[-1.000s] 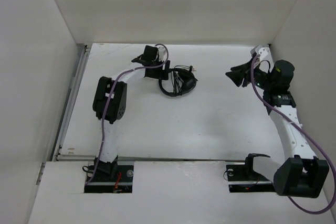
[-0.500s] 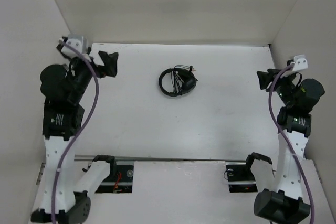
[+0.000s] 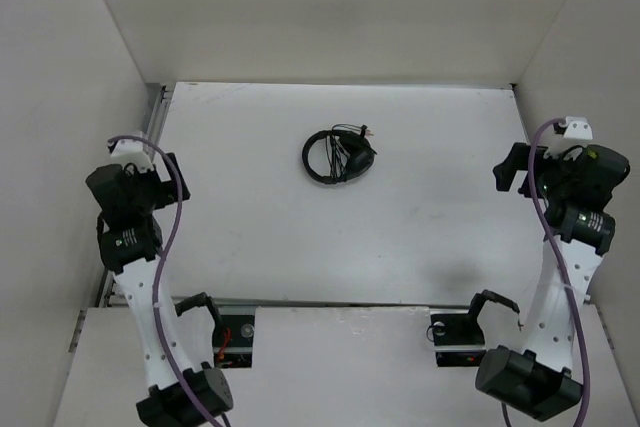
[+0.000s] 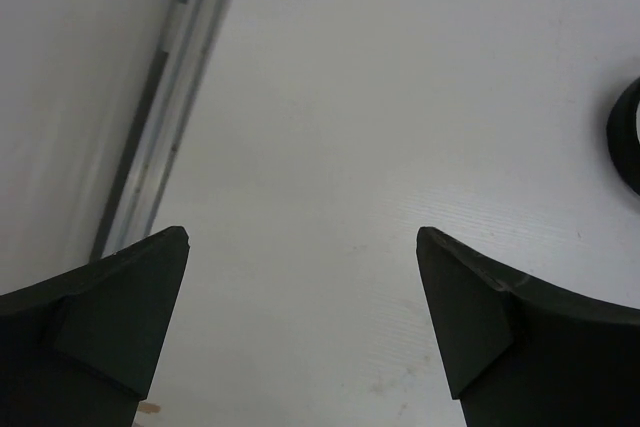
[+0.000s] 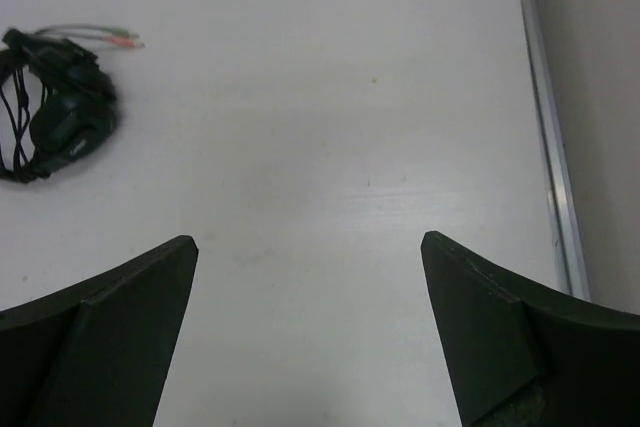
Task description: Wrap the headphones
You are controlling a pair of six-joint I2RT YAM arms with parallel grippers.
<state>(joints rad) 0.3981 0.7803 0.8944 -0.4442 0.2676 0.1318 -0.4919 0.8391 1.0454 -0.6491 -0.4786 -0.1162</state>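
A white table inside a white-walled enclosure was seen from above, with two white and black robot arms raised at its left and right edges. The headphones were lying flat on the far middle part of the table, well apart from both arms and touched by neither. They were seen as a small black bundle: the thin round headband made a ring on the left, an earcup sat on the right, and thin black cable was looped across the ring. The pink and green plugs were pointing out from the far side of the bundle and resting on the table.

The left gripper was held above bare table near a metal rail along the left edge, its two dark fingers spread wide with nothing between them. Only a black sliver of the headphones was caught at the right border of the left wrist view. The right gripper was likewise spread wide and empty, held over bare table near the right edge. A thick purple cable was draped along each arm.
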